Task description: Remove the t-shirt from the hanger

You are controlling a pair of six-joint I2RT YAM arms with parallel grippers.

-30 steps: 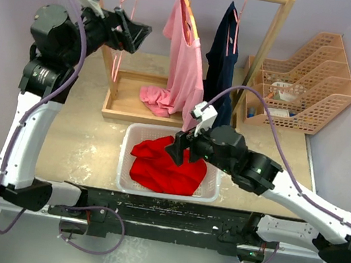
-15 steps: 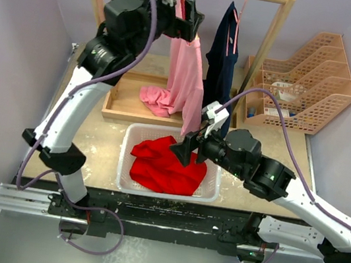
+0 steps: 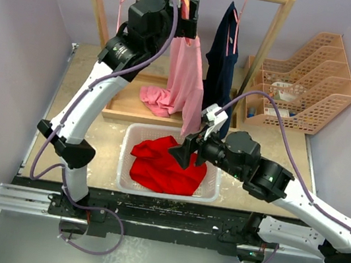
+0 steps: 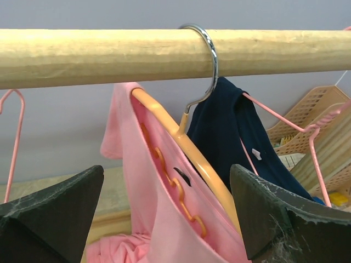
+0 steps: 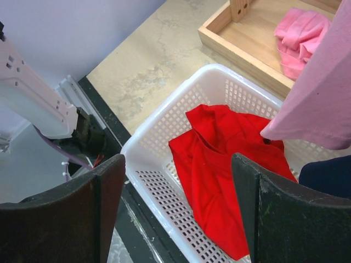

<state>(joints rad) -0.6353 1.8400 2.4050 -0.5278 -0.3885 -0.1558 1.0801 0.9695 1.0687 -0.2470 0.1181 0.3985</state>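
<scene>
At the upper centre of the overhead view, the left hand [image 3: 190, 19] is held up close to the wooden rail [image 4: 109, 55], opened wide with nothing gripped. The pink t-shirt [image 3: 186, 73] is seen hanging there on an orange hanger [image 4: 204, 167], whose metal hook is looped over the rail. The garment is draped down the middle of the frame, its lower corner reaching near the white basket [image 3: 125, 157]. The step in hand is judged to be the approach to the shirt's shoulder, with no grasp yet made. A closing on the fabric beside the collar is called for next, followed by a pull off the hanger's arm. The cloth looks thin and limp, and it is bunched along the hanger, so snagging on the notched arm may be expected. At lower centre, the right hand [image 3: 182, 154] is held released and empty over a red garment [image 3: 166, 170] lying in the basket.
</scene>
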